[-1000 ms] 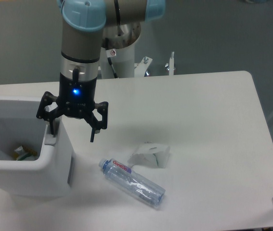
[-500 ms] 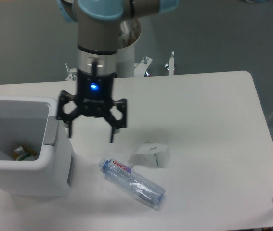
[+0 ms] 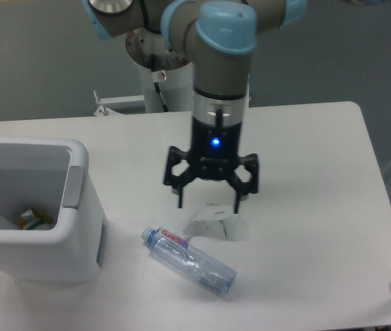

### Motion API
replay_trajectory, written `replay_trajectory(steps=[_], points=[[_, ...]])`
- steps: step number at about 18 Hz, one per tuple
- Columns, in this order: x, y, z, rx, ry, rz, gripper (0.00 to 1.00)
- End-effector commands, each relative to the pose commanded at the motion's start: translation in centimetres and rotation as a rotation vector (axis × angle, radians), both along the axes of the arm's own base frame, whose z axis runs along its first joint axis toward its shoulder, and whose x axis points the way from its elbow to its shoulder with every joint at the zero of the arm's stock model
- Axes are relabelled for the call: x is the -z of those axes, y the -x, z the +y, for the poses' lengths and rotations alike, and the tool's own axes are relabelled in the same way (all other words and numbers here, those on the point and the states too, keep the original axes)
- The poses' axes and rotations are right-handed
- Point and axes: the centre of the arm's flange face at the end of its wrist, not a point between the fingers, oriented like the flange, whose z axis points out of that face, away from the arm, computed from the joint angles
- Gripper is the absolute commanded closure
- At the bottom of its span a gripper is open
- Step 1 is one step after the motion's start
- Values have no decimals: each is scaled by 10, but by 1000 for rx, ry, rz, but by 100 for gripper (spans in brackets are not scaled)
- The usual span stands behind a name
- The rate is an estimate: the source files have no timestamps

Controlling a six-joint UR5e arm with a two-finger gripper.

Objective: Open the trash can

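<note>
Trash can (image 3: 40, 238) at table (image 3: 305, 172) left, lid off, scraps inside. Hand (image 3: 209, 205) spread wide, holding nothing, above crumpled paper (image 3: 216, 225); bottle (image 3: 189, 261) just beside.

Trash can (image 3: 78, 227): the left edge cuts it off, so I see no lid.
Inside the bin: small scraps, too small to tell.
Crumpled paper (image 3: 216, 224): my gripper (image 3: 208, 201) hides at most its top right corner.
</note>
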Motion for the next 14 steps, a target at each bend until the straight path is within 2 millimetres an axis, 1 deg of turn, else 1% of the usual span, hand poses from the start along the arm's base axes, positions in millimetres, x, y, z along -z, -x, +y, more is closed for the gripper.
replay_trajectory(steps=[3, 4, 7, 9, 11, 14], points=[[19, 18, -9, 48, 36, 17, 0], [22, 22, -12, 67, 67, 45, 0], [45, 36, -24, 125, 190, 109, 0], [59, 39, -26, 189, 218, 117, 0], [74, 44, -35, 259, 252, 128, 0], [82, 44, -39, 367, 280, 160, 0]])
